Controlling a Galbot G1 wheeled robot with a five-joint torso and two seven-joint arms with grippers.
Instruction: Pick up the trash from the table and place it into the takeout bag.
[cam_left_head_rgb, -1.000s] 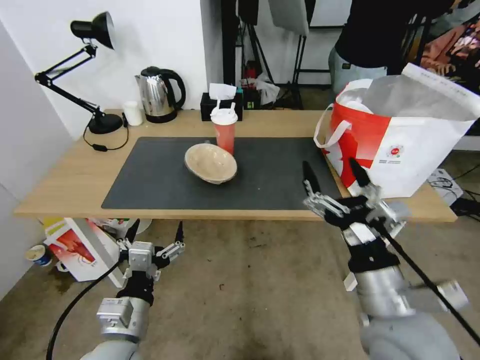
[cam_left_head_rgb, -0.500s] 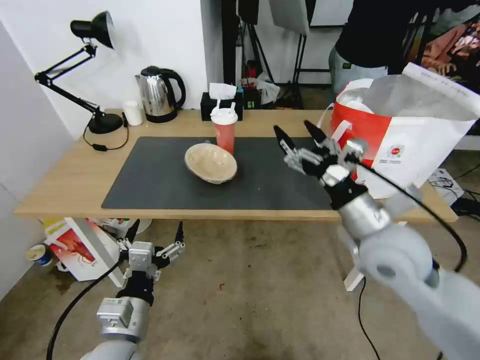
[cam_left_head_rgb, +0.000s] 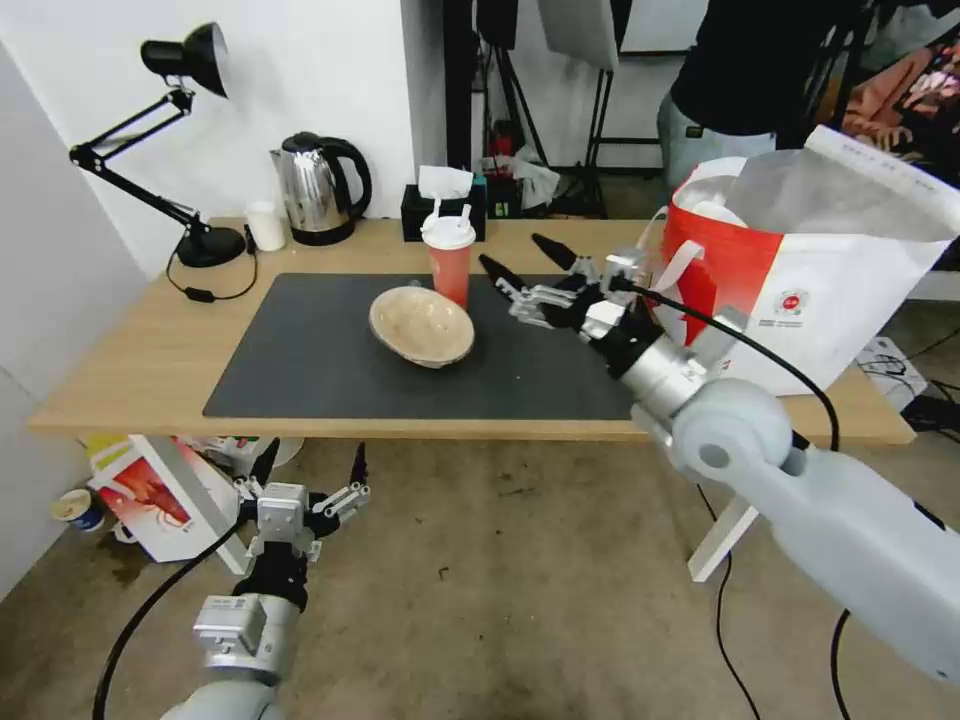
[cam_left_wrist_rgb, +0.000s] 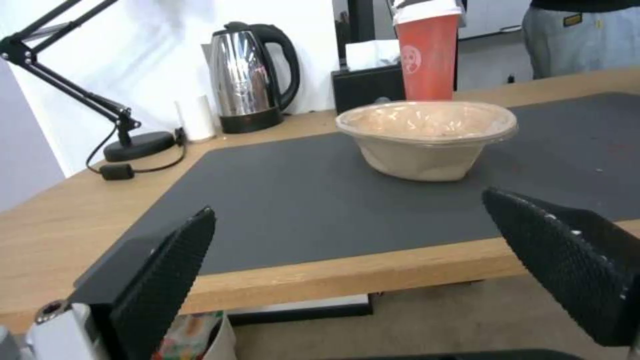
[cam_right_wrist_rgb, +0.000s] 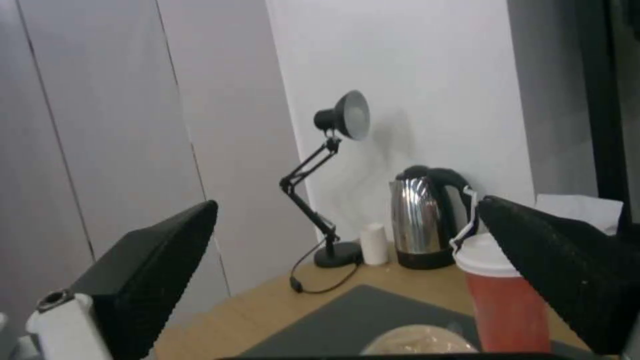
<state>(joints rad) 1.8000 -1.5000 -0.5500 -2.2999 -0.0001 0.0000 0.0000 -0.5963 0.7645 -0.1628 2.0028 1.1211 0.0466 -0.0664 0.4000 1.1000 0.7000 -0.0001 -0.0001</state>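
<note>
A red cup (cam_left_head_rgb: 449, 262) with a white lid and straws stands at the back of the dark mat (cam_left_head_rgb: 300, 365) on the table (cam_left_head_rgb: 130, 350). Just in front of it lies a beige paper bowl (cam_left_head_rgb: 421, 326). My right gripper (cam_left_head_rgb: 514, 254) hovers open over the mat, a little to the right of the cup, fingertips pointing at it. The right wrist view shows the cup (cam_right_wrist_rgb: 507, 300) and the bowl's rim (cam_right_wrist_rgb: 420, 346) beyond the open fingers (cam_right_wrist_rgb: 153, 270). The takeout bag (cam_left_head_rgb: 800, 280) stands open at the table's right end. My left gripper (cam_left_head_rgb: 312, 468) is held open in front of the table's front edge, a little above the table top, facing the bowl (cam_left_wrist_rgb: 427, 135) and cup (cam_left_wrist_rgb: 429, 55).
A desk lamp (cam_left_head_rgb: 190, 150), a kettle (cam_left_head_rgb: 318, 190), a small white cup (cam_left_head_rgb: 266, 226) and a black tissue box (cam_left_head_rgb: 440, 210) line the back edge. A smaller bag (cam_left_head_rgb: 165, 500) sits on the floor at the left. A person stands behind the takeout bag.
My right arm has moved from the table's front edge beside the bag and swung left over the mat towards the red cup, staying open. The left arm has not moved.
</note>
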